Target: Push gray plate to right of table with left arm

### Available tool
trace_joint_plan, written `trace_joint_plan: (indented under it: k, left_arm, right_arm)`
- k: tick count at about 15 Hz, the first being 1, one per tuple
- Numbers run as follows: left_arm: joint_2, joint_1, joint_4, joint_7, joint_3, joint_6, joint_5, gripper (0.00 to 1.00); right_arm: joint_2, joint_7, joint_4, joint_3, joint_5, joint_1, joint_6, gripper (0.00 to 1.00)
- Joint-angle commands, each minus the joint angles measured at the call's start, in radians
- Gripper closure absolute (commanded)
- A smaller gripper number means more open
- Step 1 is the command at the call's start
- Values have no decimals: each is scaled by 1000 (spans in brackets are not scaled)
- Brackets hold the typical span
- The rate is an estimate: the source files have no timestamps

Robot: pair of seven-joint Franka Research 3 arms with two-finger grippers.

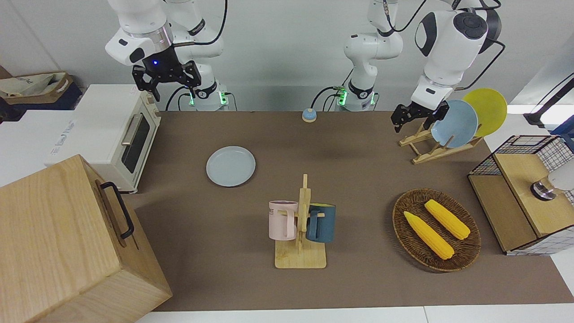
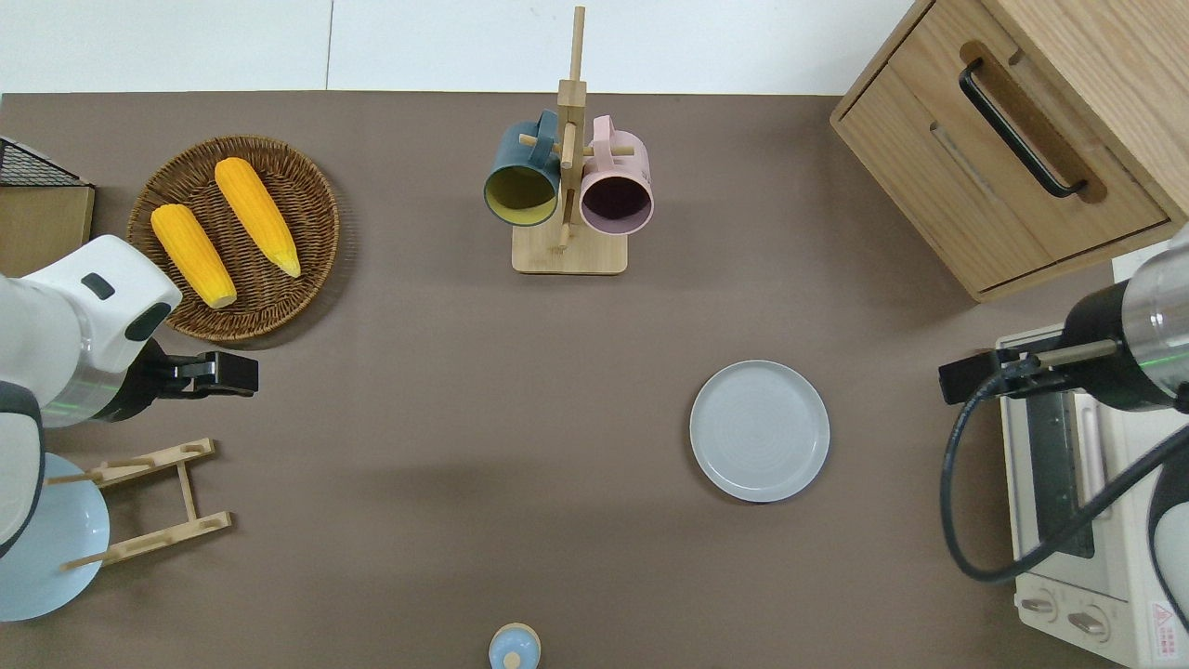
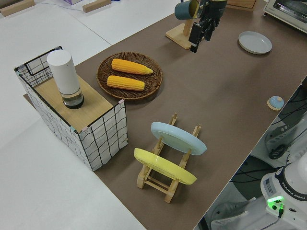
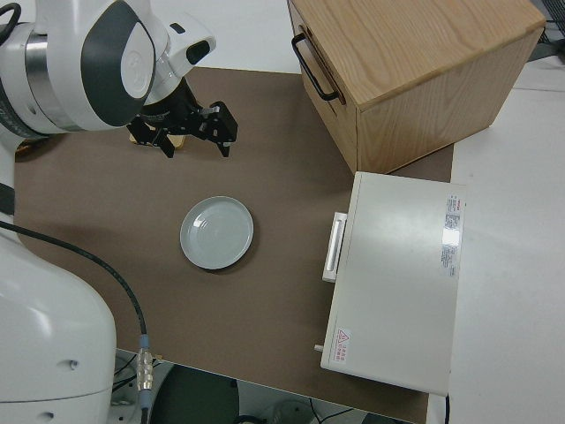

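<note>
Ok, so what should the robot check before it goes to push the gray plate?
1. Gray plate lies flat on the table, nothing on it: ok.
2. Left tool touches the plate: not ok; it hangs over bare table beside the corn basket.
3. Way from tool to plate is bare; the mug rack stands farther from the robots: ok.
4. Bare table between plate and toaster oven: ok.
5. Left tool's fingers: open.
6. Right arm parked: ok.
</note>
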Motion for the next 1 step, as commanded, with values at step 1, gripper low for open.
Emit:
trace_joint_plan:
  k: [1]
  left_arm:
    - [-21,-5,-35,-22,0,33,-1,0]
  right_arm:
    - [-3,1,8,13,10,-20,-14,17]
